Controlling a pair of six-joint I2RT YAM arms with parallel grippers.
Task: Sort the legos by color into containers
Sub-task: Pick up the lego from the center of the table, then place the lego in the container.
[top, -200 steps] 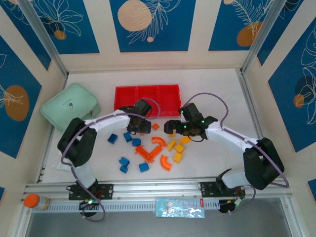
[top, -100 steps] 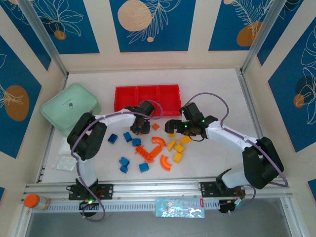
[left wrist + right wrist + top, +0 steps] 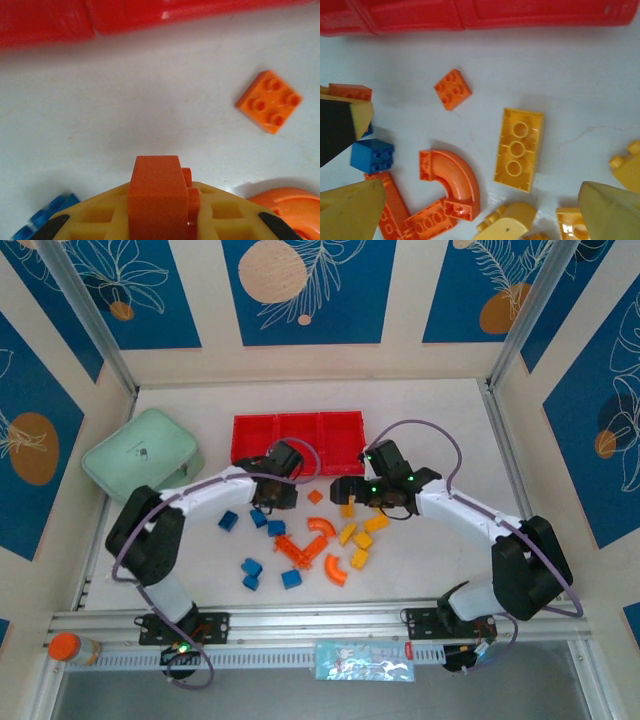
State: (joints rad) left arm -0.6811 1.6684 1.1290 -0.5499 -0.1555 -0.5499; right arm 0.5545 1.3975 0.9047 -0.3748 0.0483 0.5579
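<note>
The left tool was clenched on a small orange brick. The brick was pinched between its yellow fingers just above the white surface, a little in front of the red tray. The right tool hung released beside it, its jaws spread wide over a cluster of legos. Beneath it lay a flat orange square nearest the tray. A long yellow brick and an orange arch lay close together, and a blue brick was off to one side near the left tool's finger. The rest of the legos sat loose on the surface nearer the arm bases. Among them were several blue bricks, another orange arch and a few yellow pieces. The three-compartment tray lay toward the far side of the surface, with a mint green case to its left.
</note>
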